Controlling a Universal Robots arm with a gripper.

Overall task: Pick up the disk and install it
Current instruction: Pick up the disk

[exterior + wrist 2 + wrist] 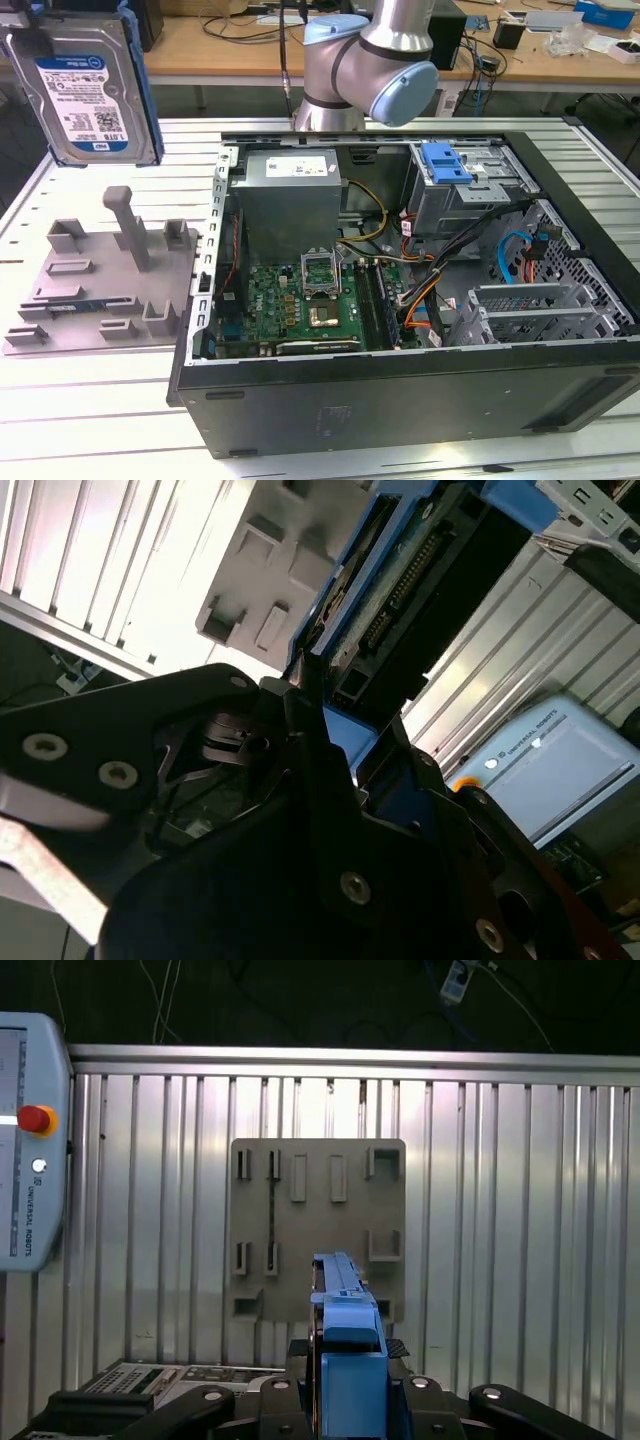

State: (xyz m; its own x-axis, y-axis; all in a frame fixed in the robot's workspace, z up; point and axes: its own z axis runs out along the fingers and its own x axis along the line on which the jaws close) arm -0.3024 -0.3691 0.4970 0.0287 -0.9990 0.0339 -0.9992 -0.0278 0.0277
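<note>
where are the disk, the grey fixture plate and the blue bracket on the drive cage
disk [85,95], exterior view, on its white-and-blue label
grey fixture plate [100,283], exterior view, on its flat base
blue bracket [445,163], exterior view, on its top face

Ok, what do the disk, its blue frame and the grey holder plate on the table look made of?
The disk: bare metal casing, dull silver sheen, with a glossy paper-like label. The blue frame: likely moulded plastic, uniform matte colour. The grey holder plate: probably plastic, perhaps printed, flat matte grey with blocky pegs.
</note>
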